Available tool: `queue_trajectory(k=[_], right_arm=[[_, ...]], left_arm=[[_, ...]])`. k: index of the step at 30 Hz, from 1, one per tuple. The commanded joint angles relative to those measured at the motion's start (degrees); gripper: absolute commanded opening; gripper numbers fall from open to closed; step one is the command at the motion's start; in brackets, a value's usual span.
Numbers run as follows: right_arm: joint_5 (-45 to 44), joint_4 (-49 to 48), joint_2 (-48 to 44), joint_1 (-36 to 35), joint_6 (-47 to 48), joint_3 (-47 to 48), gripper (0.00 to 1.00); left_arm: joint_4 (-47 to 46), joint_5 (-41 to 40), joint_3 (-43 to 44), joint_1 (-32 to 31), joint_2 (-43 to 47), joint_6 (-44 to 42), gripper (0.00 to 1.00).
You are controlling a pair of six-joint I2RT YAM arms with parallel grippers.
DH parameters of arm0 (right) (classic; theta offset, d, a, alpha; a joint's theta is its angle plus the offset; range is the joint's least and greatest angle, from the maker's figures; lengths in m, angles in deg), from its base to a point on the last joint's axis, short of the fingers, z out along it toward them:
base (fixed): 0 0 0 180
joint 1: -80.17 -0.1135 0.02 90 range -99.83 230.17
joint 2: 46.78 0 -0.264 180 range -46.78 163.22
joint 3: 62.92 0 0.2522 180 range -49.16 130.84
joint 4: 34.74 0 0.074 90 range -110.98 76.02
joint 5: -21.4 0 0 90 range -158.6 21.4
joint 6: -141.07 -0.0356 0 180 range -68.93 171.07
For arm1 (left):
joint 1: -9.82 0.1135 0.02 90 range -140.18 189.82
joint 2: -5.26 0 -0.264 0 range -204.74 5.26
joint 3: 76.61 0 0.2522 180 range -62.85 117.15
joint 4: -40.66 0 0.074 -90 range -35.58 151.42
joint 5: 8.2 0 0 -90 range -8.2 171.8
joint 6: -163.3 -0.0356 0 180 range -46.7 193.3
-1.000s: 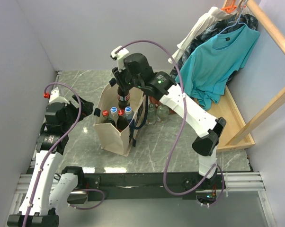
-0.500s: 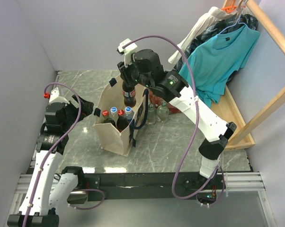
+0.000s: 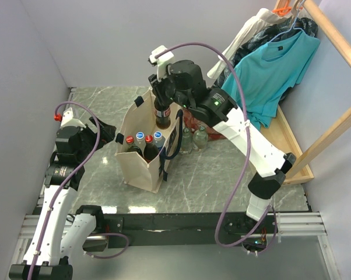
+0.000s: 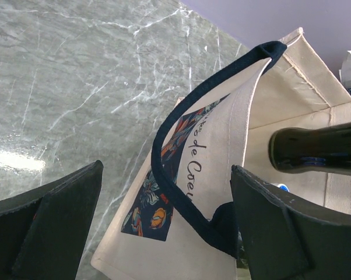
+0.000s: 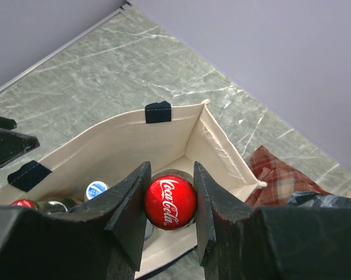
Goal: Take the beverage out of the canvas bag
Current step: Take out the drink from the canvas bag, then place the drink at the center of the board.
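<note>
The beige canvas bag [image 3: 141, 157] with navy handles stands in the middle of the marble table, its printed side [image 4: 181, 175] facing my left gripper. My right gripper [image 3: 160, 105] is shut on the red Coca-Cola cap [image 5: 170, 202] of a dark glass beverage bottle [image 3: 162, 115], which hangs upright in the bag's far end, its base [image 4: 315, 149] still below the rim. Several capped bottles [image 3: 143, 140] still stand inside the bag. My left gripper [image 4: 164, 227] stays open just left of the bag [image 4: 222, 192], its fingers both outside the printed wall, touching nothing.
Two clear bottles [image 3: 193, 139] stand on the table right of the bag, beside a red plaid cloth [image 5: 283, 175]. A teal shirt [image 3: 269, 76] and other garments hang on a wooden rack [image 3: 333, 134] at the right. Grey walls close the left and back.
My right gripper has lifted the dark bottle partly out of the bag and shifted it slightly right. The left arm has not moved.
</note>
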Motion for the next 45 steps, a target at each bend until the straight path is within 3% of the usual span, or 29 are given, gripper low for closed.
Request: queue_trajectory(k=[1,26,38,45], right_arm=[[-2.90,-12.49,-9.53,-0.59,1.67,0.65,0.00],[-9.84,-14.34,-18.23,-0.59,3.69,-4.28,0.00],[-12.66,-15.48,-23.68,-0.68,3.69,-10.61,0.00],[-15.03,-17.59,-29.31,-0.59,1.41,-21.32,0.00]], left_arm=[[-1.66,0.53,0.46,0.21,0.30,0.36,0.96],[-3.24,2.11,-0.16,0.21,-0.41,1.59,0.96],[-3.59,2.20,-0.33,0.21,-0.58,1.85,0.96],[-4.12,2.73,-0.60,0.21,-1.02,2.12,0.96]])
